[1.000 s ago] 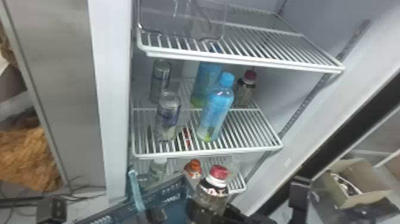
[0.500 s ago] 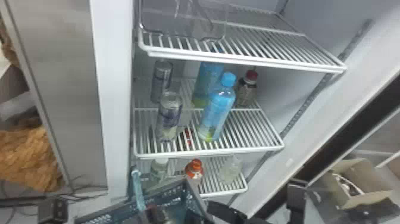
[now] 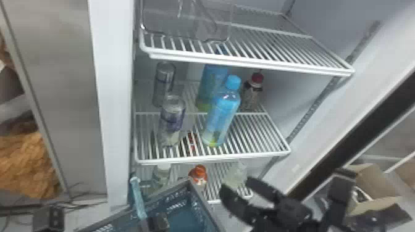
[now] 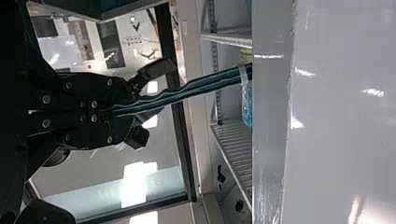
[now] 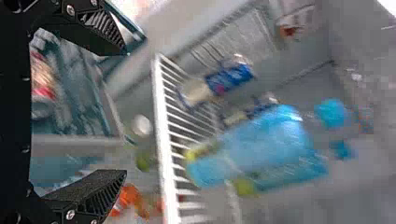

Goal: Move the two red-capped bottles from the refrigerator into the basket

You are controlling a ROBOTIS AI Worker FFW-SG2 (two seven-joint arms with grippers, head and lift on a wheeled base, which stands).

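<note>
One red-capped bottle (image 3: 251, 94) stands at the back right of the middle shelf, right of the blue bottles. My right gripper (image 3: 235, 182) is open, low in front of the shelves and just right of the basket (image 3: 176, 213). In the right wrist view the right gripper (image 5: 126, 112) has nothing between its spread fingers; a red-and-white item (image 5: 43, 81) lies inside the basket, blurred. My left gripper (image 3: 157, 221) is at the basket's near side; in the left wrist view this gripper (image 4: 133, 108) is shut on the teal basket handle (image 4: 196, 88).
Two blue bottles (image 3: 223, 111) and two cans (image 3: 171, 120) occupy the middle shelf. Below, an orange-capped bottle (image 3: 198, 174) stands on the lower shelf (image 3: 213, 191). The upper shelf (image 3: 247, 63) overhangs them. A cardboard box (image 3: 370, 188) lies at the right.
A second red-capped bottle, held by my right gripper near the basket a second ago, has left its fingers. That gripper has opened and come up and right beside the basket.
</note>
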